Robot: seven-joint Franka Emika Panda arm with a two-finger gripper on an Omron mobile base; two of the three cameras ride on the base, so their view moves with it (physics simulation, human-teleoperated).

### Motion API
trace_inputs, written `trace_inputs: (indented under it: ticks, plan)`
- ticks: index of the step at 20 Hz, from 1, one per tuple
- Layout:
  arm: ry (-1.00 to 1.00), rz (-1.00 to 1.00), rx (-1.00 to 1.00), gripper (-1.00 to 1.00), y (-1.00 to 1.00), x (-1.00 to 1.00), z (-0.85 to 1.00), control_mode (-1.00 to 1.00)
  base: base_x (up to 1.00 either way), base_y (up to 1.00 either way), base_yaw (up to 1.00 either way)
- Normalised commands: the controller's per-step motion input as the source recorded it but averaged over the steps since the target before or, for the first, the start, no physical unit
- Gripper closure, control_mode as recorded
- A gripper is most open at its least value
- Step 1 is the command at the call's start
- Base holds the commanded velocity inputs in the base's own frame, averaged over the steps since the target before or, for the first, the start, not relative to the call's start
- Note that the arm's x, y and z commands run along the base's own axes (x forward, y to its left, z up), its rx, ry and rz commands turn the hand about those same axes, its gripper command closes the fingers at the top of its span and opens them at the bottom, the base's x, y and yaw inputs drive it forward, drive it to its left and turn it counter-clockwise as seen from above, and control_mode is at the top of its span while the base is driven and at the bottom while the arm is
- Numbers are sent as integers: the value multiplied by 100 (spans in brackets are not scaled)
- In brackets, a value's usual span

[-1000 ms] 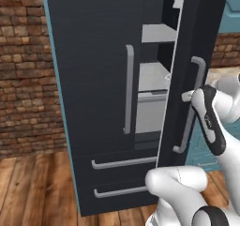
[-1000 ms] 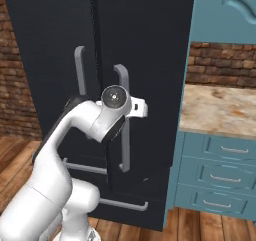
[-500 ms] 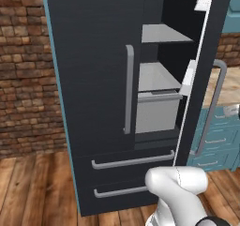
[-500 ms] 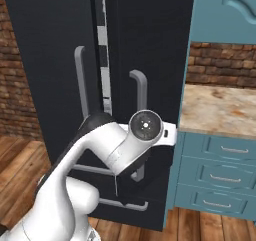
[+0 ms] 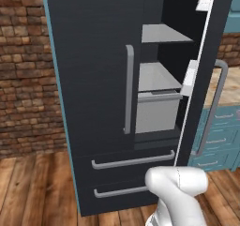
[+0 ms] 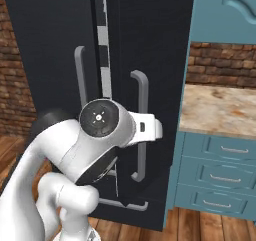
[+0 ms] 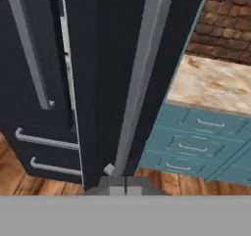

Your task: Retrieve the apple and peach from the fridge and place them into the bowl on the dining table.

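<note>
The dark fridge (image 5: 93, 79) stands with its left door closed and its right door (image 5: 208, 70) swung out edge-on. Grey inner shelves (image 5: 161, 33) and a grey bin (image 5: 157, 110) show in the gap. My gripper (image 7: 122, 188) is shut, with its tips together, clear of the right door's grey bar handle (image 7: 142, 83). From the right base view, my hand sits in front of that same handle (image 6: 142, 130). The apple, the peach, the bowl and the dining table are out of view.
Teal cabinets with drawers (image 6: 220, 175) and a marble counter (image 6: 220, 110) stand just right of the fridge. A brick wall (image 5: 23, 79) is to its left, above a wooden floor. Two lower fridge drawers (image 5: 133, 161) are closed.
The right fridge door has swung further open. My arm moved right with it and left the left base view. The gripper went from partly open to shut.
</note>
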Motion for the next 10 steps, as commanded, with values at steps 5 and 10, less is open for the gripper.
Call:
trace_inputs:
  ticks: [5, 10]
  plan:
    - [1, 0, -37, 100, 100, 0, 39, -100, 0, 0, 0]
    - [20, 0, -31, 100, 86, 11, 1, -100, 0, 0, 0]
